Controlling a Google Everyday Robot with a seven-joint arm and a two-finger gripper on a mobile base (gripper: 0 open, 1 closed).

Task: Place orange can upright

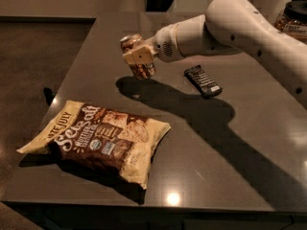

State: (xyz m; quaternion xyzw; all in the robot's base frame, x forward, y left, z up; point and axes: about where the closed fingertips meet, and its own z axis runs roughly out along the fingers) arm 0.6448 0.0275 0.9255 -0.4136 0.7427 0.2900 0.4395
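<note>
On the left of your dark grey table (249, 176) lies a cream-and-brown snack bag (98, 140) reading "Sea Salt" and "JULY". At centre, your white gripper (139, 57) clamps the small orange-brown metal can (144, 71), tilted, silver top up, low over the tabletop. To the right lies a flat black bar wrapper (203, 80).

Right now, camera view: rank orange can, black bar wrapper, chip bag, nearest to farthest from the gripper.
1. orange can: clamped in the gripper, which hangs above the far left part of the table.
2. black bar wrapper: flat on the table, to picture right of the gripper.
3. chip bag: lying near the front left edge, farthest.
</note>
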